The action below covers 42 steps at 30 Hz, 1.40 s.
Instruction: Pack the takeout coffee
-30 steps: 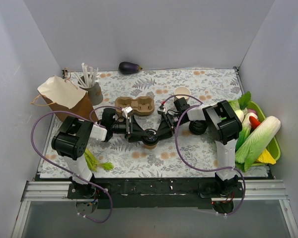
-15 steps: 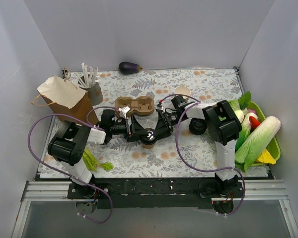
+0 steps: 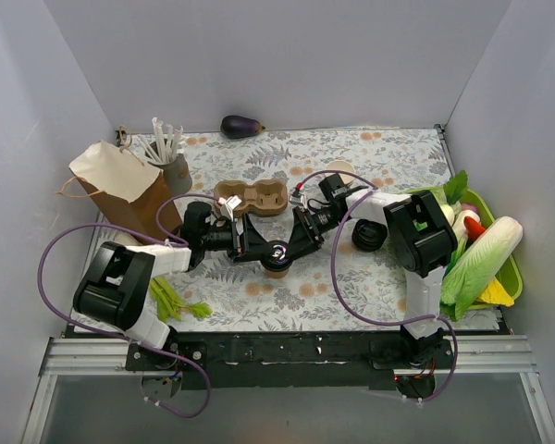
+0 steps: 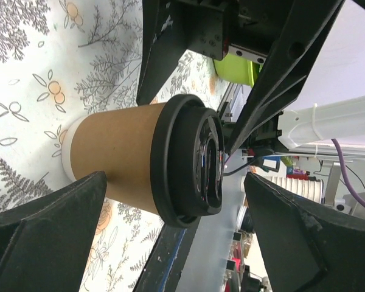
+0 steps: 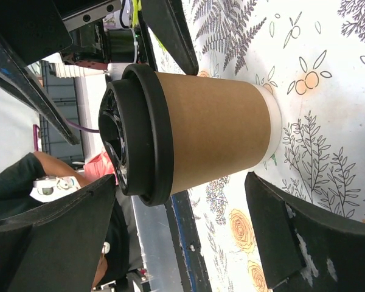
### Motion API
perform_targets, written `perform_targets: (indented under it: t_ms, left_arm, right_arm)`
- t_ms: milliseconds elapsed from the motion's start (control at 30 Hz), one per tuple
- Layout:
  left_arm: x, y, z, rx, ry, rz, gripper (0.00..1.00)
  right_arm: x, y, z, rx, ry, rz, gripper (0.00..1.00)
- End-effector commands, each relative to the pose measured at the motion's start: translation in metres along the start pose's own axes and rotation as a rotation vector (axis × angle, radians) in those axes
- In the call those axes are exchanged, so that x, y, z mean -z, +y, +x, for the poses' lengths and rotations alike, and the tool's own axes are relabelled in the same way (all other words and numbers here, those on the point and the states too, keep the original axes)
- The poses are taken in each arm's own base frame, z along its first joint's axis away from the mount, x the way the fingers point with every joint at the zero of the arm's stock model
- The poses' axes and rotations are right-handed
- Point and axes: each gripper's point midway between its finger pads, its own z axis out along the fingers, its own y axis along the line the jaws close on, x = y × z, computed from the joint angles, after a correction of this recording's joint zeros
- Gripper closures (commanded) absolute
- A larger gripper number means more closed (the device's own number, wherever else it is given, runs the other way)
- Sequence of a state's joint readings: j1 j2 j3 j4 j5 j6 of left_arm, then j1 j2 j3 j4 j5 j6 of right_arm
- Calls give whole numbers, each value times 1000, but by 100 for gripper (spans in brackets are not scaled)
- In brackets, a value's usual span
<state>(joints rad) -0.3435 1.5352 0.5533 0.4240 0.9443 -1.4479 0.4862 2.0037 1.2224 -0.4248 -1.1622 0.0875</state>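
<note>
The takeout coffee (image 3: pixel 277 256), a tan paper cup with a black lid, stands upright on the floral mat in the middle of the table. My left gripper (image 3: pixel 257 249) is at its left side and my right gripper (image 3: pixel 298 246) at its right, both open and level with the cup. In the left wrist view the cup (image 4: pixel 115 155) lies just beyond the spread fingers (image 4: pixel 45 234), apart from them. In the right wrist view the cup (image 5: pixel 213 131) sits likewise ahead of the wide fingers (image 5: pixel 304 240). The brown paper bag (image 3: pixel 120 185) stands at the back left.
A brown cup carrier (image 3: pixel 252 197) lies just behind the cup. A holder of straws (image 3: pixel 171 162) stands by the bag, an eggplant (image 3: pixel 242 126) at the back wall. A lidless cup (image 3: pixel 339 172) and black lids (image 3: pixel 368 236) are right of centre. A green vegetable basket (image 3: pixel 511 268) fills the right edge.
Both grippers have opened wide around the cup, which stays standing on the mat. The left arm's elbow has swung out to the left and nearer the front.
</note>
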Motion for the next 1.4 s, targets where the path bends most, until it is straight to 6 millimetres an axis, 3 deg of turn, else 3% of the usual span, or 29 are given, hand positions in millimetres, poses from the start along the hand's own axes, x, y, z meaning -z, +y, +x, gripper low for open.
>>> perform_targets:
  t_ms: [0,267,467,700,933,1100,1367]
  left_arm:
    - [3,-2,11,-11,42,17,2]
    - [0,17,28,41,86,23,3]
    - [-3,24,35,-20,89,68,4]
    - [-15,54,35,-8,86,43,6]
    - [-22,79,39,5,89,36,11]
    - [-27,109,47,-9,77,-22,12]
    - [-49,133,32,14,56,-80,15]
  right_arm:
    - [5,13,-6,69,-11,-6,6]
    - [-2,4,-19,51,-18,-42,6]
    - [-10,-10,-14,-32,-12,-83,12]
    - [-17,-27,-6,-141,-6,-106,26]
    - [-20,-40,-5,-206,-5,-96,28]
    - [-22,-43,-5,-219,-8,-99,28]
    - [-22,-52,1,-240,-7,-58,30]
